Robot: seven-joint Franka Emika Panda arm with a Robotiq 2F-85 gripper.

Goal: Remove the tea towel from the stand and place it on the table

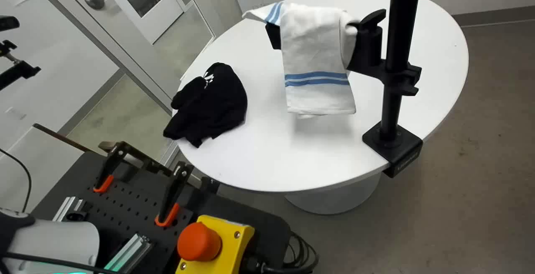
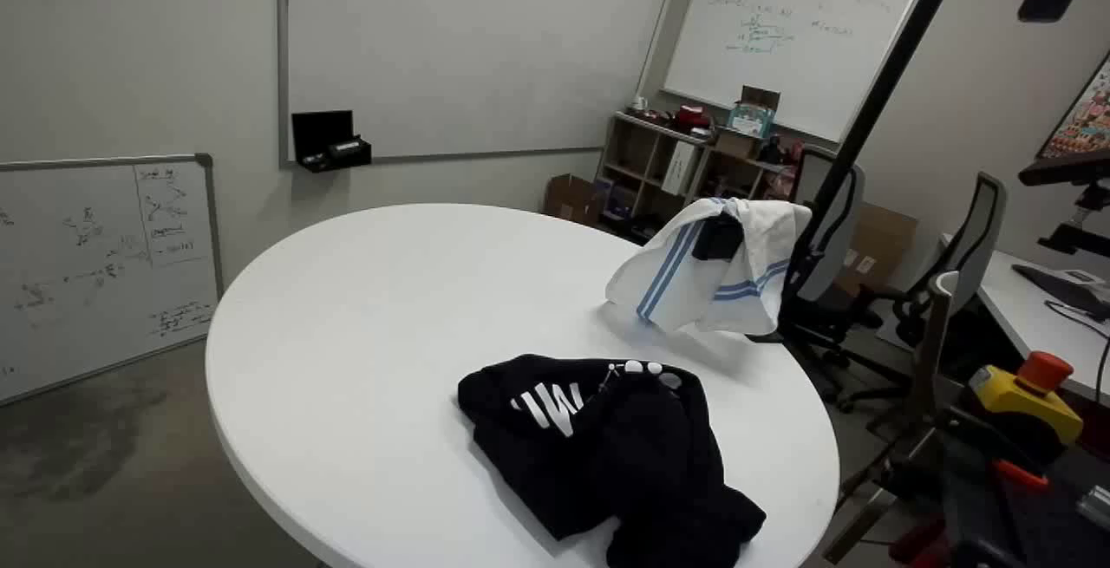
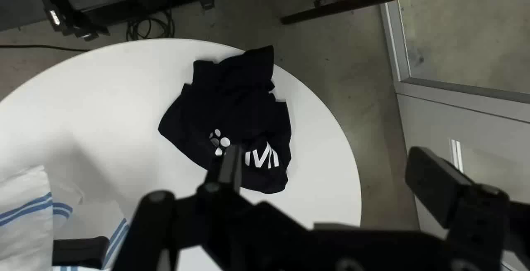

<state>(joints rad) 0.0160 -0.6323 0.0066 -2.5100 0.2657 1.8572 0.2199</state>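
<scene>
The white tea towel with blue stripes hangs over the arm of the black stand in both exterior views. It also shows at the lower left of the wrist view. The stand's pole is clamped at the edge of the round white table; the pole also shows in an exterior view. The towel hangs above the tabletop. My gripper is open with nothing between its fingers, to the side of the towel in the wrist view. It is out of view in the first exterior view.
A crumpled black garment with white print lies on the table near its edge. A yellow box with a red button sits on the black bench, where orange-tipped clamps stand. A door is beyond the table.
</scene>
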